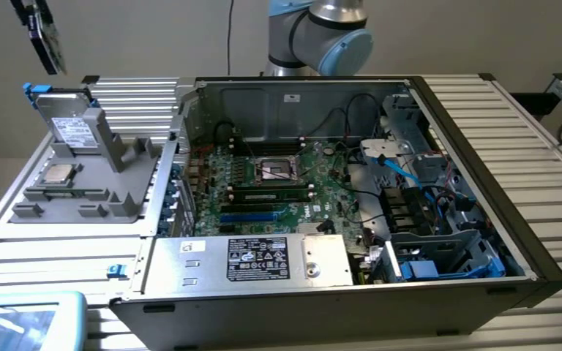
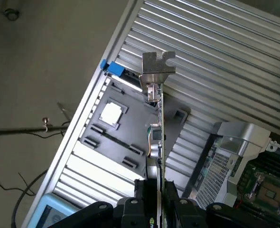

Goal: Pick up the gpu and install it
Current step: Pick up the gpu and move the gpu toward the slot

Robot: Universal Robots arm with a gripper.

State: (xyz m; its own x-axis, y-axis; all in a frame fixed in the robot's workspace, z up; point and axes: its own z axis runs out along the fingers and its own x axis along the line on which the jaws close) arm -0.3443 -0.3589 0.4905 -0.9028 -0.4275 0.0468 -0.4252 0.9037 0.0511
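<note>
Upper left of the exterior view, whatever holds the gpu (image 1: 47,44) is cut off by the top edge — the arm (image 1: 315,33) too; print on the label (image 1: 257,259) is too small to read.

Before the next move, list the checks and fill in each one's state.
1. gpu clamped in gripper: ok.
2. gpu clear of tray, hanging above it: ok.
3. Bracket at the end away from gripper: ok.
4. Case open, motherboard exposed: ok.
5. gpu over case: not ok; it hangs toward the exterior view's left, above the tray.
6. Cables out of the way: cannot tell.
</note>
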